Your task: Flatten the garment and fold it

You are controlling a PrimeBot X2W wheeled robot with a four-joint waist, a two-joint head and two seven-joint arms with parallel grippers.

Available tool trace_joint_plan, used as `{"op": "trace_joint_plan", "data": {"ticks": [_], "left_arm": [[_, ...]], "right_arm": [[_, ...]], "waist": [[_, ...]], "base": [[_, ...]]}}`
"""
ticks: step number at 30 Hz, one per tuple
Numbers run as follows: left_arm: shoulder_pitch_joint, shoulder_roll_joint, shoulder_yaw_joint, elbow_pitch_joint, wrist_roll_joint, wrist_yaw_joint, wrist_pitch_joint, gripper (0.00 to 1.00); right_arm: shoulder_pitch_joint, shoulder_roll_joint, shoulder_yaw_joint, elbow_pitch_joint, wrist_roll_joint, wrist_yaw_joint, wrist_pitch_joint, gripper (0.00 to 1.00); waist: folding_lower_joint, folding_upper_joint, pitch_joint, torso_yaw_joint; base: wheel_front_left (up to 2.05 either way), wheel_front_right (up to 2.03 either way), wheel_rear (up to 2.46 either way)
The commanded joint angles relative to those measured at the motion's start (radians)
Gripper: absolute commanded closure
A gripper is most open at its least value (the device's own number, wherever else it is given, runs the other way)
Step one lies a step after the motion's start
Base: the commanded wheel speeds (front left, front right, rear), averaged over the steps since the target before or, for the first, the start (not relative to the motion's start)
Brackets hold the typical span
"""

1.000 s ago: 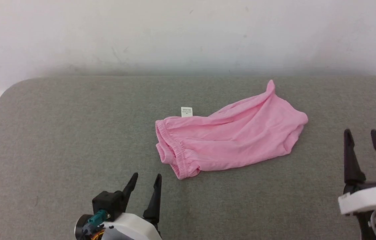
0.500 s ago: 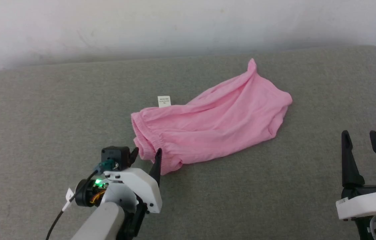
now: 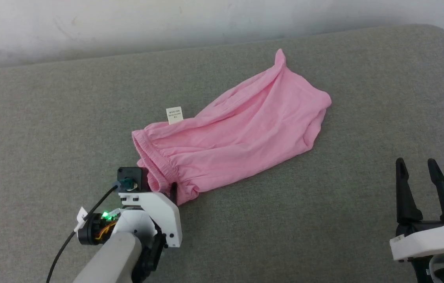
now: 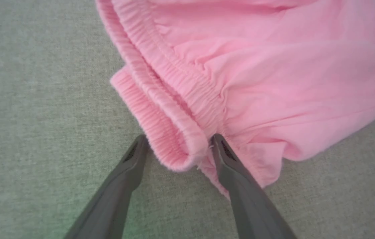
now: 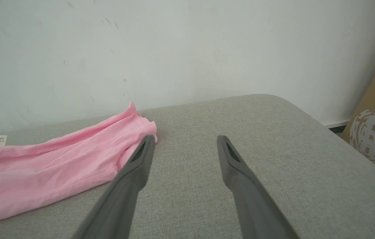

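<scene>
Jaws of the left gripper [image 4: 179,141] stand apart, not yet shut, and the lower end of the gathered elastic waistband [image 4: 170,99] sits between its two dark fingers. The right-hand finger looks to touch the cloth and the left-hand one is just beside it, though contact is hard to confirm. Jaws of the right gripper [image 3: 415,162] are likewise parted and hold nothing, at lower right of the head view over bare surface, well apart from the cloth. Light pink soft cotton shorts [image 3: 241,133] lie mid-frame on the grey fabric-covered table [image 3: 48,118]. They run on a diagonal from the waistband at centre-left up to the leg ends at upper right. Small white printed care label [image 3: 174,115] pokes out at the upper edge near the waistband. Cloth is rumpled, with long creases down its length and one peaked corner [image 3: 280,55] standing up at the top. The waistband end is doubled over on itself. Judged step: flattening, at its very start, with the first grasp being set on the waistband corner and no fold made. Next move likely calls for closing firmly on the thick elastic. The right gripper then needs a hold elsewhere on the cloth, so the shorts can be drawn taut and spread. Bunched elastic may slip from a shallow pinch.
</scene>
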State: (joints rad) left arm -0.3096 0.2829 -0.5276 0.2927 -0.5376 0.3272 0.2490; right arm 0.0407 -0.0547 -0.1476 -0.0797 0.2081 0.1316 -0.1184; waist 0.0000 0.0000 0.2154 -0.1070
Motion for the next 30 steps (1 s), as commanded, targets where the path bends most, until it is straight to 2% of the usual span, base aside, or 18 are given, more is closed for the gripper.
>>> {"op": "trace_joint_plan", "data": {"ticks": [1, 2, 3, 6, 9, 12, 16, 19, 23, 30], "left_arm": [[0.037, 0.001, -0.025, 0.043, -0.014, 0.0, 0.053, 0.0], [0.039, -0.001, -0.028, 0.046, -0.02, -0.004, 0.065, 0.32], [0.04, -0.001, -0.032, 0.047, -0.024, -0.012, 0.07, 1.0], [0.045, -0.009, -0.033, 0.039, -0.036, -0.034, 0.047, 1.0], [0.048, -0.019, -0.026, 0.014, -0.034, -0.041, -0.014, 1.0], [0.045, -0.024, -0.02, -0.021, -0.026, -0.047, -0.073, 1.0], [0.033, -0.031, -0.025, -0.079, -0.013, -0.057, -0.12, 1.0], [0.021, -0.034, -0.038, -0.117, -0.003, -0.066, -0.13, 1.0], [0.0, -0.047, -0.066, -0.143, 0.012, -0.079, -0.132, 1.0], [-0.026, -0.082, -0.105, -0.136, 0.023, -0.095, -0.139, 1.0]], "right_arm": [[-0.019, 0.004, 0.009, 0.004, 0.006, -0.001, -0.008, 0.0], [-0.022, 0.004, 0.012, 0.005, 0.005, -0.001, -0.007, 0.0], [-0.025, 0.004, 0.013, 0.004, 0.004, -0.001, -0.006, 0.0], [-0.034, 0.004, 0.017, 0.002, -0.011, -0.001, 0.005, 0.0], [-0.048, -0.024, 0.027, 0.003, -0.014, -0.001, 0.052, 0.0], [-0.084, -0.069, 0.044, 0.016, 0.001, -0.001, 0.153, 0.0], [-0.176, -0.126, 0.081, 0.075, 0.05, -0.001, 0.364, 0.0], [-0.287, -0.139, 0.074, 0.144, 0.095, -0.001, 0.502, 0.0], [-0.449, -0.143, 0.04, 0.289, 0.082, -0.001, 0.642, 0.0], [-0.646, -0.137, -0.001, 0.539, -0.029, -0.001, 0.737, 0.0]], "waist": [[0.0, 0.0, 0.007, 0.003], [0.0, 0.0, 0.009, 0.005], [0.0, 0.0, 0.009, 0.007], [0.0, 0.0, -0.001, 0.018], [0.0, 0.0, -0.019, 0.041], [0.0, 0.0, -0.027, 0.071], [0.0, 0.0, -0.017, 0.117], [0.0, 0.0, 0.007, 0.151], [0.0, 0.0, 0.042, 0.197], [0.0, 0.0, 0.077, 0.25]], "base": [[0.0, 0.0, 0.0], [0.0, 0.0, 0.0], [0.0, 0.0, 0.0], [0.0, 0.0, 0.0], [0.0, 0.0, 0.0], [0.0, 0.0, 0.0], [0.0, 0.0, 0.0], [0.0, 0.0, 0.0], [0.0, 0.0, 0.0], [0.0, 0.0, 0.0]]}}
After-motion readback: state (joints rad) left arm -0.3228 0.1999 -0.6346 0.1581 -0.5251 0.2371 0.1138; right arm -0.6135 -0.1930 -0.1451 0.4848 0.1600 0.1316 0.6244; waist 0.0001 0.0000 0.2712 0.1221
